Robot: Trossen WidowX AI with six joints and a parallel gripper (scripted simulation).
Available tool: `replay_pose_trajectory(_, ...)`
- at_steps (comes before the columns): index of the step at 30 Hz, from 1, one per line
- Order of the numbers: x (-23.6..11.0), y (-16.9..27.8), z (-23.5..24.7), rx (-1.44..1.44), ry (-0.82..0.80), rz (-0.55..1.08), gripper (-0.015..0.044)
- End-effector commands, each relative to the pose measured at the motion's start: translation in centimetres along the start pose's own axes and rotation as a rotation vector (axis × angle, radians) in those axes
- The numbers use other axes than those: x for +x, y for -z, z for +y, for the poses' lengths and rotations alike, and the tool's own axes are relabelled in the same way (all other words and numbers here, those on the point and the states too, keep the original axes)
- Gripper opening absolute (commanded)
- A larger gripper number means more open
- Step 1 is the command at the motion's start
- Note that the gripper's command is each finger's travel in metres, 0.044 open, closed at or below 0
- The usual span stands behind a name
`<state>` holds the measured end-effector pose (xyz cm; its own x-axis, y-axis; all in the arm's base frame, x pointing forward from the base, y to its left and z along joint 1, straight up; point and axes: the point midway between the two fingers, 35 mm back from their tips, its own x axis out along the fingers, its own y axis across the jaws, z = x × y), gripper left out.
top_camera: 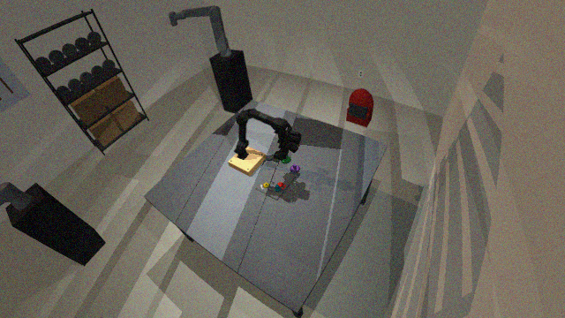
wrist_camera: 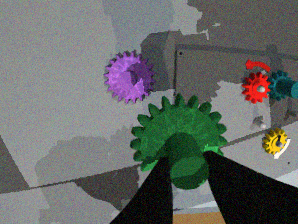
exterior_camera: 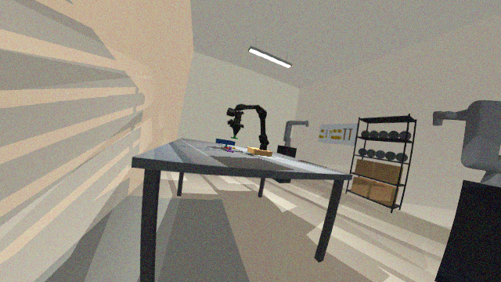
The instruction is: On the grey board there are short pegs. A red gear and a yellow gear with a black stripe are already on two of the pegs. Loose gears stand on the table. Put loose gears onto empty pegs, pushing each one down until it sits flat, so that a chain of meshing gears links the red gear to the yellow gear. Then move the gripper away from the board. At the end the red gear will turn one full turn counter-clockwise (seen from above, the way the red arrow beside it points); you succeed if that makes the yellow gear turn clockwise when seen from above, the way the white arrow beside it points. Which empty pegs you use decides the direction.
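My gripper (top_camera: pixel 282 156) (exterior_camera: pixel 235 135) (wrist_camera: pixel 185 161) is shut on the hub of the green gear (top_camera: pixel 286 161) (exterior_camera: pixel 234 138) (wrist_camera: pixel 179 120), held in the air above the table. The purple gear (top_camera: pixel 295 168) (wrist_camera: pixel 120 80) stands on the table, left of the board in the wrist view. The grey board (wrist_camera: pixel 197 67) carries the red gear (top_camera: pixel 281 185) (wrist_camera: pixel 253 91) and the yellow gear (top_camera: pixel 266 185) (wrist_camera: pixel 271 143). A teal gear (top_camera: pixel 278 188) (wrist_camera: pixel 279 82) is right beside the red gear, at its right in the wrist view. A short peg (wrist_camera: pixel 260 121) shows between red and yellow. Other pegs are hard to make out.
A pale wooden block (top_camera: pixel 246 167) (exterior_camera: pixel 259 151) (wrist_camera: pixel 197 219) lies at the arm's base. A blue object (exterior_camera: pixel 225 141) shows behind the gears in the exterior view. Dark shadows of the arm fall across the table (top_camera: pixel 282 247) and the board.
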<state>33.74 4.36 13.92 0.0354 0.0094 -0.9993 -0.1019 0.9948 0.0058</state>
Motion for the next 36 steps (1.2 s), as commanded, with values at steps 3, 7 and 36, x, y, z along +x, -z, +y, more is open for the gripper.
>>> replay_pose_trajectory(3,0.7,0.0,-1.7,-0.005,0.003,0.007,0.0000)
replay_pose_trajectory(7,1.0,0.0,-2.8,-0.005,0.003,0.007,0.0000)
replay_pose_trajectory(36,3.2,0.7,-10.2,-0.008,0.008,0.009,0.0000)
